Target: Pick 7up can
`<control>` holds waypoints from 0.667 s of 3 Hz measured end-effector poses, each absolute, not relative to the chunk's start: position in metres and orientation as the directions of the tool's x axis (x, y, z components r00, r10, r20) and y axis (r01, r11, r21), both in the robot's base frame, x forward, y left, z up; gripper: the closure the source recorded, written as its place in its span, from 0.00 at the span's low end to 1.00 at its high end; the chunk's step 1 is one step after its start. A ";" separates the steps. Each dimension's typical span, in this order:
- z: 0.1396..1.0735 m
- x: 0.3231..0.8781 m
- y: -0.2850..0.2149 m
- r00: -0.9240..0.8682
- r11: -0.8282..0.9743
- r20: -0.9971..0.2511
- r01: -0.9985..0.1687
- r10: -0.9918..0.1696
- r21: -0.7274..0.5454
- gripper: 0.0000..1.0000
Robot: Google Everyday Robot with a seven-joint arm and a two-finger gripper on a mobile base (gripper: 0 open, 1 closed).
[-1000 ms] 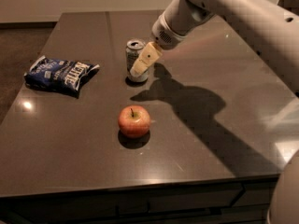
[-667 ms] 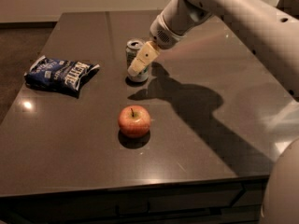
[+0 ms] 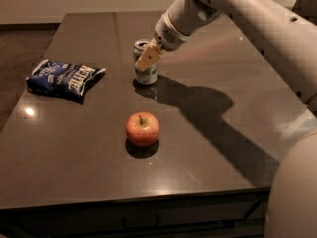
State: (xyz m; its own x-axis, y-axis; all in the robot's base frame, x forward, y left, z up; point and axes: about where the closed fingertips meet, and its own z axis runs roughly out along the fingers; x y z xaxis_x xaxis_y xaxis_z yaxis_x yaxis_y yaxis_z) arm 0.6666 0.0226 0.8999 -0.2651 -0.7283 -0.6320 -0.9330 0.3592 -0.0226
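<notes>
The 7up can [image 3: 146,75] stands upright on the dark table [image 3: 198,148], at the back middle, with its silver top showing. My gripper [image 3: 147,58] hangs from the pale arm that comes in from the upper right. It is right at the can, and its cream tip overlaps the can's upper front side. The can rests on the table.
A red apple [image 3: 142,128] sits in front of the can, toward the near edge. A blue chip bag [image 3: 63,80] lies at the left. The arm's shadow falls across the table to the right of the can. The table's front edge is near the bottom.
The gripper tip has shifted slightly up and left against the can. The can, apple and chip bag have not moved.
</notes>
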 end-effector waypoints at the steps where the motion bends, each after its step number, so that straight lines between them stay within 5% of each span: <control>1: 0.905 0.662 0.024 -0.256 0.343 -0.641 -0.939 -0.724 -0.011 0.80; 2: 0.931 0.656 0.018 -0.227 0.316 -0.643 -0.949 -0.732 -0.024 1.00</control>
State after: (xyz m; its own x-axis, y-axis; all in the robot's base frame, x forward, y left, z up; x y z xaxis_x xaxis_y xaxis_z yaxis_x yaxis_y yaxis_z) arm 0.6556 0.0183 0.9305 -0.2271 -0.7315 -0.6429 -0.9486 0.3156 -0.0241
